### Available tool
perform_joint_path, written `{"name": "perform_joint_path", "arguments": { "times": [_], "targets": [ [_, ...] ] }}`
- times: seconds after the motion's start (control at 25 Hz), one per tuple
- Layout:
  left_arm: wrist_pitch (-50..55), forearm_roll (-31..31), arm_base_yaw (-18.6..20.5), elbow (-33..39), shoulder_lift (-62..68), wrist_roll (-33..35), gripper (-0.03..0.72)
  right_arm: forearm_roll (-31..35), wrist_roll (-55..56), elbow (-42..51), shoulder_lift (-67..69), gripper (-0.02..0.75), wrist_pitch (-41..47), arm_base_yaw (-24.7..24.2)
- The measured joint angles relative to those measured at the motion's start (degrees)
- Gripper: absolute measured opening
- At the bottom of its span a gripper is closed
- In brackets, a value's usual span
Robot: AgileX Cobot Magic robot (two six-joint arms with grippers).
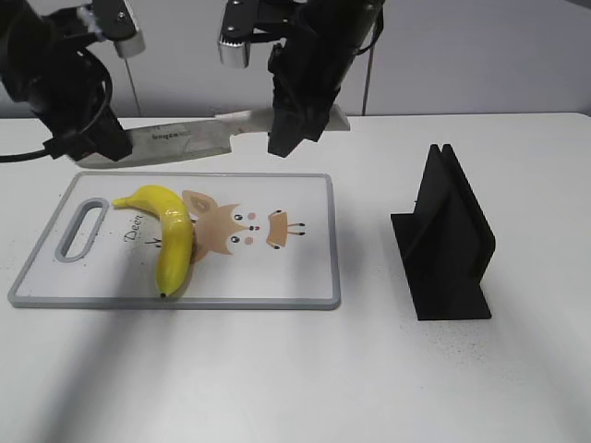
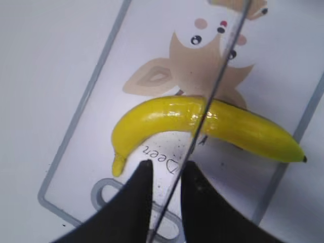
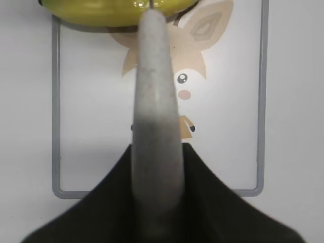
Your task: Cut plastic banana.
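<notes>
The yellow plastic banana (image 1: 171, 240) lies whole on the left part of the white cutting board (image 1: 305, 268). A kitchen knife (image 1: 185, 140) hangs level above the board's far edge. My right gripper (image 1: 286, 129) is shut on its grey handle (image 3: 154, 101). My left gripper (image 1: 92, 138) is at the blade's tip end. In the left wrist view its fingers (image 2: 164, 169) stand apart on either side of the thin blade edge (image 2: 223, 61), which crosses over the banana (image 2: 202, 119). The banana's edge shows at the top of the right wrist view (image 3: 101, 12).
A black knife stand (image 1: 448, 240) stands on the white table to the right of the board. The board has a grey rim, a handle slot (image 1: 81, 229) at its left end and a cartoon fox print.
</notes>
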Motion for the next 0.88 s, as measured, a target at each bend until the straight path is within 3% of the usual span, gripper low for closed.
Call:
{"name": "perform_joint_path", "arguments": {
  "times": [0.12,0.24,0.32,0.64,0.88],
  "targets": [
    [-2.11,-1.01,0.07,0.00,-1.87,-1.06,0.317,0.81,1.52,0.00,-0.69,0.185,0.15,0.00],
    [-3.73,-1.58,0.07,0.05,-4.10,-1.18,0.567,0.85,2.81,0.00,-0.72,0.183,-0.43,0.00],
    [-4.91,-1.79,0.07,0.05,-5.61,-1.22,0.654,0.73,3.00,0.00,-0.90,0.183,-0.43,-0.05],
    [-7.00,-1.82,0.20,0.11,-12.14,-3.39,0.682,0.55,5.32,0.24,-3.88,0.183,-0.56,-0.05],
    [-3.94,0.38,1.16,0.16,-18.41,-14.30,0.665,-0.94,6.50,6.05,-10.21,0.183,-0.61,-0.05]
  ]
}}
